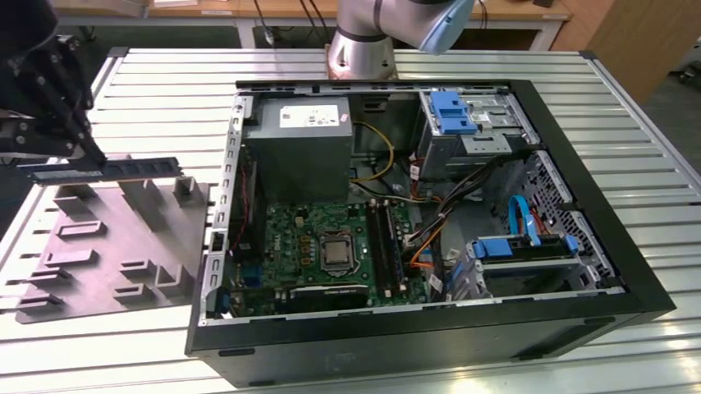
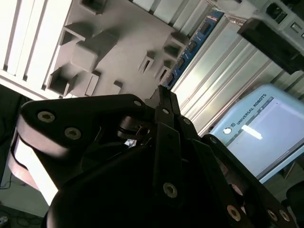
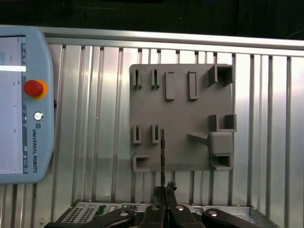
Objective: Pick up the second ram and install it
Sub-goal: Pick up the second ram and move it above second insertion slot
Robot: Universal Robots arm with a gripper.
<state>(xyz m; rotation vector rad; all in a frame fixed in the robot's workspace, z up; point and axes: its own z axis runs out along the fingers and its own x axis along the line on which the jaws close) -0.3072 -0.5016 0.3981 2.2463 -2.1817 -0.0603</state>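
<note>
Clenched, at the pincer (image 1: 97,162), on the second ram (image 1: 143,167), roughly at mid-length, with the stick held level and lifted clear above the grey holder tray (image 1: 104,242). Seen edge-on in the first wrist view, as a thin dark line over the tray's slotted blocks. Just beside the tray, toward the exterior view's right, the open computer case (image 1: 613,304), with the green motherboard (image 1: 295,238) lying down inside. Set apart from the tray on the ribbed bench (image 1: 570,82), a teach pendant (image 3: 19,104).

Likely trouble from here:
- Pivoting of the stick in so narrow a grip, and so arriving tilted at the slot.
- Clipping the case wall nearest the tray, or snagging the loose cables (image 1: 378,154) inside, on the way across.
- Jamming, or bending contacts, if pressed down off-line or with the notch reversed.
- Ending half-latched, probably, if pushed unevenly from a single mid-length hold.
</note>
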